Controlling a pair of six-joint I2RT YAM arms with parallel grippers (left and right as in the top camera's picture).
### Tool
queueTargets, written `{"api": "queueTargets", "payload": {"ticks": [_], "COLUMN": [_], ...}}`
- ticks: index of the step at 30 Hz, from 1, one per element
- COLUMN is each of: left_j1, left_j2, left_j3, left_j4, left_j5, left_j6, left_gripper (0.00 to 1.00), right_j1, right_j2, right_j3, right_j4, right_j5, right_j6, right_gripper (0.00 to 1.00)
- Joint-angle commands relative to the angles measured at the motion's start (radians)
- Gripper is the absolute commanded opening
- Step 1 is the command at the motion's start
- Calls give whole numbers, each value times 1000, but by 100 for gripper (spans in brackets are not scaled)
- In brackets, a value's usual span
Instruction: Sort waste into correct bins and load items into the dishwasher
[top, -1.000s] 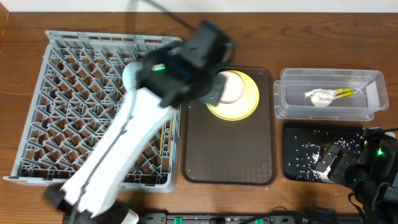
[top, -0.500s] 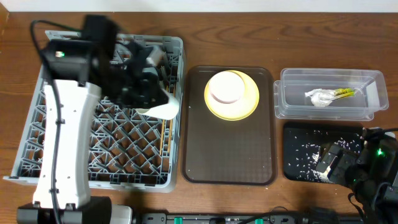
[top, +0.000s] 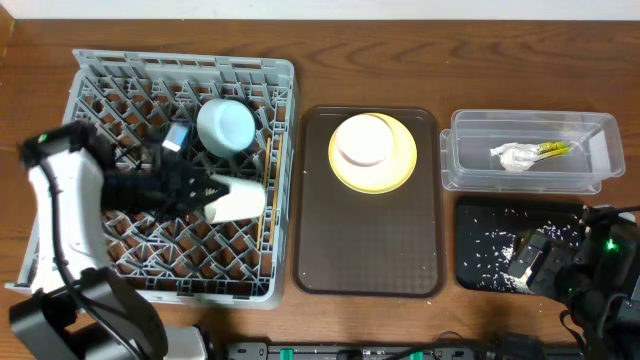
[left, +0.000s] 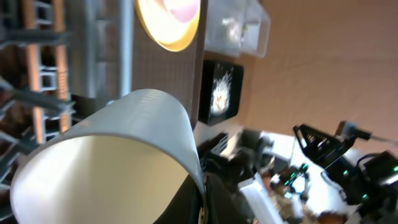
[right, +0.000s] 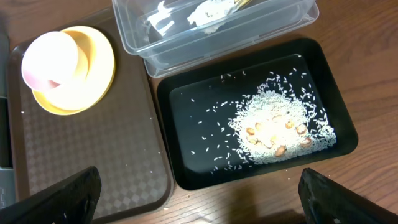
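Left claw (top: 204, 191) is pressed together on the wall of a white cup (top: 238, 198). You hold the cup on its side over the rack (top: 130, 72), at 9 o'clock in the overhead view. The cup's mouth faces back toward your wrist camera and its base points to 3 o'clock. Pinching the wall near the rim this way should let you lay it on its side on the pegs, which looks like the step in hand. Whether the cup touches the lattice cannot be told.

A blue bowl (top: 226, 125) sits in the rack at 12 o'clock from the cup, blue outside up, so it would drain. Chopsticks (top: 267, 225) lie along the rack's 3 o'clock edge, just beside the cup.

At centre, a brown tray (top: 370, 240) carries a plate (top: 402, 165) at its 12 o'clock end, with a cream bowl (top: 362, 142) resting on it. Both are yet to be loaded.

At 2 o'clock, the tub (top: 600, 125) holds the napkin (top: 513, 156) and wrapper (top: 552, 149). At 4 o'clock, the black tray (top: 470, 215) holds scattered crumbs (top: 492, 250). The waste looks sorted.

Right claw (right: 199, 180) is spread wide and pinches nothing. It is parked over the black tray, well apart from your left arm's work.

Lower the cup with care, since the chopsticks and blue bowl crowd that spot.
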Motion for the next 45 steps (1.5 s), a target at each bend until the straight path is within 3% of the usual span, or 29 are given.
{"api": "queueTargets", "payload": {"ticks": [1,4,15,23,26,27,28,36,45], "left_j1": [87,140,227,236,242,247,253,355,428], "left_j2": [-12,-12,-12,-12,-12,-12,-12,-14,-110], "left_j3": [-87,-167,-303,-303,-302,-302,-302,-280,-280], "left_j4": [-74,-66,65,210,246,257,265,269,267], "left_j5": [58,57,37,-53,-68,-73,-80,-146,-114], "left_j6": [150,208,210,34,-24,-44,-64,-116,-148], "left_gripper": [8,8,8,8,13,17,98,100,100], "right_j1": [-5,-5,-5,-5,-5,-5,-5,-5,-5], "right_j2": [0,0,0,0,0,0,0,0,0], "right_j3": [4,4,4,4,4,4,4,4,4], "right_j4": [2,2,0,-1,-1,-1,-1,-1,-1], "right_j5": [0,0,0,0,0,0,0,0,0], "right_j6": [9,9,9,9,9,9,9,9,9], "right_gripper": [99,99,99,99,99,99,99,99,99]}}
